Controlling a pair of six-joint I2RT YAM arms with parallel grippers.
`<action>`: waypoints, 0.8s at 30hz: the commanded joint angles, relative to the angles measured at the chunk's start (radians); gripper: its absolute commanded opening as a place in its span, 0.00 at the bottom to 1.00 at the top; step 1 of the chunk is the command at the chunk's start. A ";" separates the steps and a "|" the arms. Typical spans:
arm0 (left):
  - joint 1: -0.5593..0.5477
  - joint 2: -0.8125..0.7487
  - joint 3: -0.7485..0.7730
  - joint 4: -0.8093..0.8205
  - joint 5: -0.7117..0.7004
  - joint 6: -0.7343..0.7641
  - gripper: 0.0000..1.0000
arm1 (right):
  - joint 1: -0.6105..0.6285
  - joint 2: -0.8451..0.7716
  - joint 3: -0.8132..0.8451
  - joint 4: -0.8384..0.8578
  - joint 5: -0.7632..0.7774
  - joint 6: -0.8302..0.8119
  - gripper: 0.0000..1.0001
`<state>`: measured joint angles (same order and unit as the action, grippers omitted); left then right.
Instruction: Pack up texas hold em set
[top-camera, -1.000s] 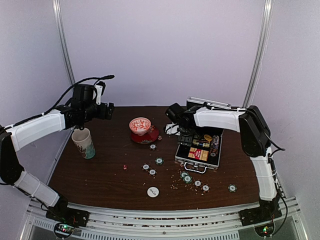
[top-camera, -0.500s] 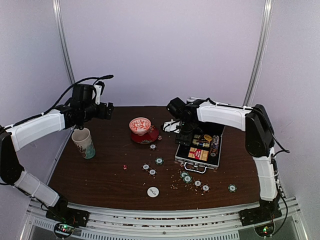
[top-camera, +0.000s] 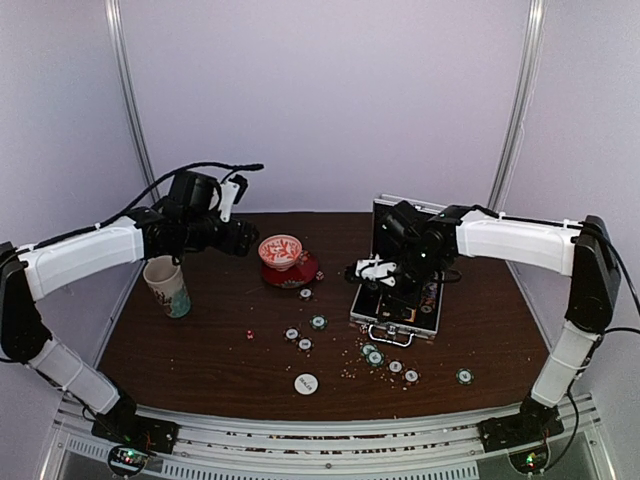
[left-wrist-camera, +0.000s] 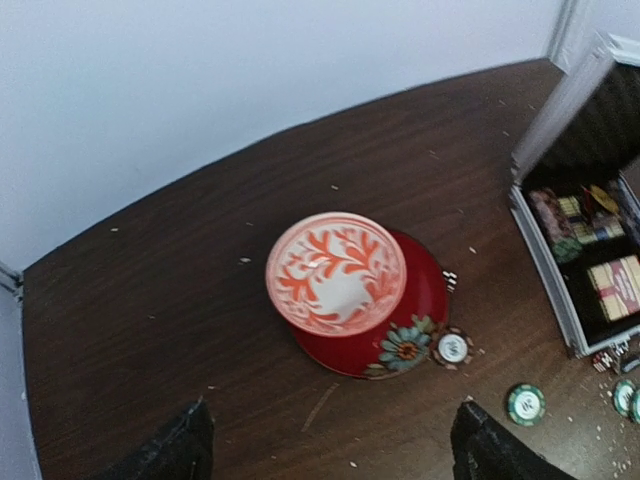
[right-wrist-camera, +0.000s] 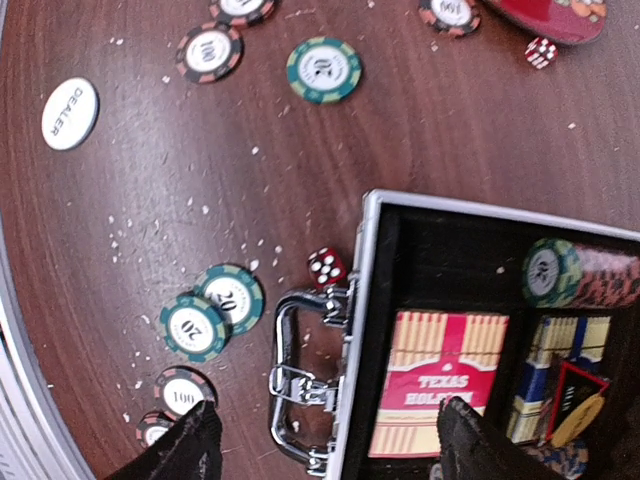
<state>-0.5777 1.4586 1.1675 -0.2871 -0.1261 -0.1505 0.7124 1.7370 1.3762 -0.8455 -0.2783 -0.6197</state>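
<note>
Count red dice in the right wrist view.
2: one die on the table beside the case, another die at the top by the red saucer. More may lie outside this view.

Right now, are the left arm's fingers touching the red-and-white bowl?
Apart. The left wrist view shows both left fingers at the frame's bottom edge, with a strip of bare tabletop between them and the bowl.

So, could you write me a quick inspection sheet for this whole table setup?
Surface: dark wooden table, speckled with pale crumbs.
Job's things: silver case open, card box inside; chips, dealer disc, red dice loose on the table.
Clutter: red-white bowl on saucer; paper cup.
Claws: left claw open to the left of the bowl; right claw open over the case's handle.
Cables: black cable looping off the left arm.
Surroundings: white walls, metal posts.
</note>
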 joint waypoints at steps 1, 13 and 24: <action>-0.111 0.064 0.009 -0.041 0.115 0.072 0.82 | -0.014 -0.061 -0.139 0.081 -0.053 0.038 0.70; -0.185 0.223 0.032 -0.048 0.325 0.127 0.73 | -0.014 -0.187 -0.322 0.114 0.019 0.038 0.50; -0.185 0.237 0.040 -0.039 0.229 0.092 0.77 | 0.111 -0.135 -0.350 0.211 0.054 -0.014 0.52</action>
<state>-0.7605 1.6962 1.1858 -0.3458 0.1192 -0.0467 0.7689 1.5543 1.0218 -0.6891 -0.2501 -0.6010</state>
